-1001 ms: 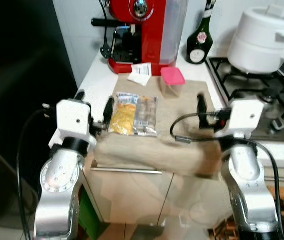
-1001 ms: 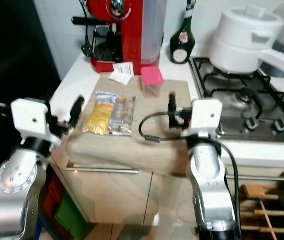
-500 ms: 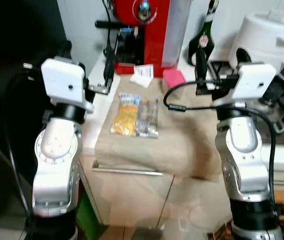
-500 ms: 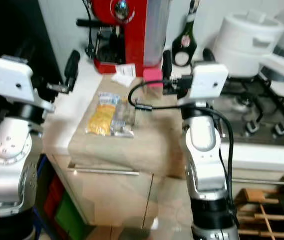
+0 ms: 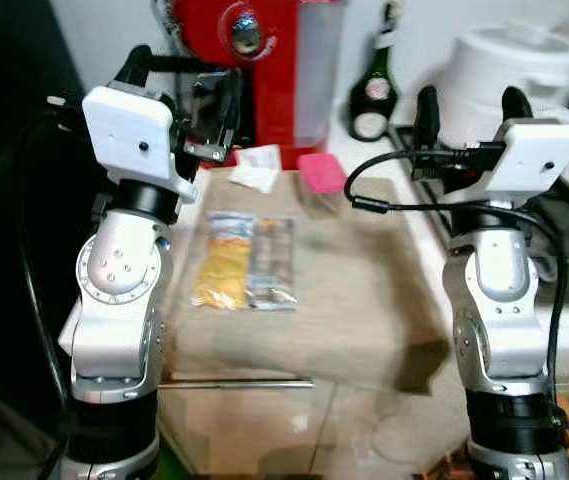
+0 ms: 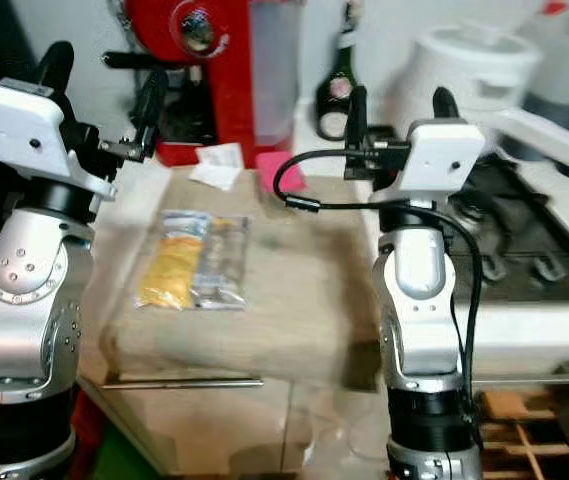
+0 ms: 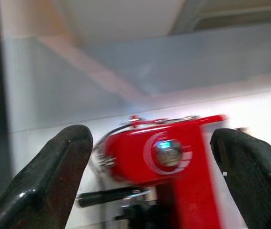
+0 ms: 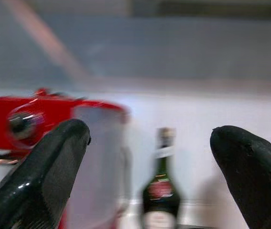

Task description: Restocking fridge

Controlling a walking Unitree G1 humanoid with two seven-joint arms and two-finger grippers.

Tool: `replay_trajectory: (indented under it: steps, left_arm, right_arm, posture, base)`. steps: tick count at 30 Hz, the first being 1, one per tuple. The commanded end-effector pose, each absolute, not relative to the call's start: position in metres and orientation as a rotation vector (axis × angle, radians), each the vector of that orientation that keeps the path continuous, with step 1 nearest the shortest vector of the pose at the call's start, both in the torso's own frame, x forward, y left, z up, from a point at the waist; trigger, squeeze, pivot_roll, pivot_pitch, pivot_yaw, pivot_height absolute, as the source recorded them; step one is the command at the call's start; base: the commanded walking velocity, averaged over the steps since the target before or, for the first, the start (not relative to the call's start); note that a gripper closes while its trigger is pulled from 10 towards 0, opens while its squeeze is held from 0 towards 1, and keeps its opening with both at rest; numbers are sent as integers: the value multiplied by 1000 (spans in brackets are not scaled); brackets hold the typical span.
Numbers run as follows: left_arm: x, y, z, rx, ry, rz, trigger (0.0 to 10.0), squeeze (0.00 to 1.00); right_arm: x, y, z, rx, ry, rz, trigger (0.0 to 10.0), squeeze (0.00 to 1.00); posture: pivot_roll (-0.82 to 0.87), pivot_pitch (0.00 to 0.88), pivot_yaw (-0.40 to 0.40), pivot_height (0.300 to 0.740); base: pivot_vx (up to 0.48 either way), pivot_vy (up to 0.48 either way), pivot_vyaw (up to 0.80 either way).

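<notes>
Two clear snack packets (image 5: 244,262), one yellow and one brownish, lie side by side on a beige cloth (image 5: 344,300) spread over the counter. A small container with a pink lid (image 5: 321,174) stands at the cloth's far edge. My left gripper (image 5: 186,85) is raised high above the counter's left side, open and holding nothing, pointing at the red coffee machine (image 7: 166,152). My right gripper (image 5: 469,105) is raised over the cloth's right side, also open with nothing in it, facing a dark green bottle (image 8: 160,191).
The red coffee machine (image 5: 264,50) and the green bottle (image 5: 369,95) stand at the back. A white pot (image 5: 514,65) sits on the gas hob to the right. A white paper sachet (image 5: 256,168) lies near the machine. A dark tall surface (image 5: 4,250) rises on the left.
Both arms have lifted higher above the counter, fingers still apart. The camera has shifted, so the counter looks closer. The packets and container have stayed put.
</notes>
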State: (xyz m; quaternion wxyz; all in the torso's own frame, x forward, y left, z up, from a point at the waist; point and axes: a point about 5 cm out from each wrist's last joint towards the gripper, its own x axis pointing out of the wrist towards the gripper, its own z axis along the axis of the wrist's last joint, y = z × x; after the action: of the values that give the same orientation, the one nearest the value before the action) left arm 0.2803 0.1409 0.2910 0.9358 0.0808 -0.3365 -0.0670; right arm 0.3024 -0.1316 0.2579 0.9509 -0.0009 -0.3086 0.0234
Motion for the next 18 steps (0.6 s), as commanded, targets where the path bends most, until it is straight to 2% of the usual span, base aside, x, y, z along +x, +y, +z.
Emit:
replay_trajectory:
  steps: [1, 4, 6, 12, 16, 18]
  left_arm:
    - [279, 139, 296, 154, -724, -111, 10000, 0]
    - [279, 139, 296, 154, -724, -111, 10000, 0]
    - [278, 143, 299, 145, -750, -63, 10000, 0]
    - [279, 142, 297, 139, -738, -78, 10000, 0]
    - [281, 140, 294, 129, -719, -105, 10000, 0]
    - [282, 138, 292, 128, -700, -120, 10000, 0]
  right_arm:
    - [302, -138, 262, -14, -649, 28, 10000, 0]
    - [302, -138, 262, -14, -649, 28, 10000, 0]
    - [298, -134, 267, -36, -682, 47, 10000, 0]
    - [293, -128, 276, -35, -723, 77, 10000, 0]
    - [308, -125, 257, 79, -517, 99, 10000, 0]
    - [316, -121, 243, 76, -411, 113, 10000, 0]
  posture:
    - [-53, 0, 13, 740]
    - [-53, 0, 13, 740]
    - [-53, 0, 13, 740]
    - [-52, 0, 12, 740]
    - [-59, 0, 22, 740]
    - [-60, 0, 26, 740]
  base:
    - [454, 0, 0]
    - [454, 0, 0]
    - [0, 0, 0]
    - [0, 0, 0]
    - [0, 0, 0]
    - [0, 0, 0]
